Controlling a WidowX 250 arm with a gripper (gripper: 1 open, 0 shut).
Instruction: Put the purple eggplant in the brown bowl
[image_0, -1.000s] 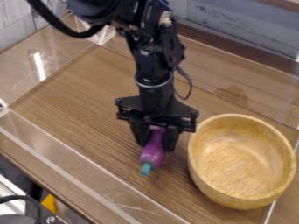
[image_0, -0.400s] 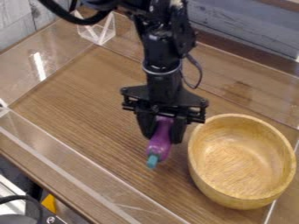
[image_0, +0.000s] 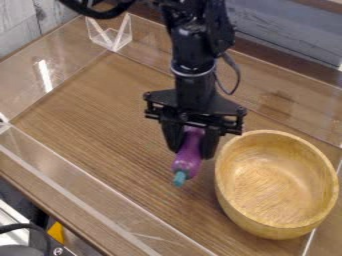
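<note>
Just right of the frame's centre the gripper (image_0: 194, 140) points straight down with its black fingers clenched on the upper end of the purple eggplant (image_0: 189, 157), which hangs below them, tilted slightly toward the lower left so that its teal-green stem tip is the lowest part, close above the wooden table (image_0: 94, 120); whether the tip is clear of the surface cannot be told from this view. The brown bowl (image_0: 278, 226) sits at the lower right, its near rim just beside the dangling eggplant, and its inside shows nothing but bare wood grain. The eggplant looks like a small, light toy with a glossy, smooth skin, so it is probably stiff enough not to deform but slippery, and a rounded body pinched near one end may swing or slide out if the arm moves sharply. A hold nearer the thick middle of the body would likely be steadier than one at the end, though the present grip seems to carry it. The bowl looks thick-rimmed and heavy for its size, unlikely to shift from a light drop, and its wide opening leaves plenty of room. A clear panel (image_0: 111, 35) stands on the table at the upper left, well apart from the work.
</note>
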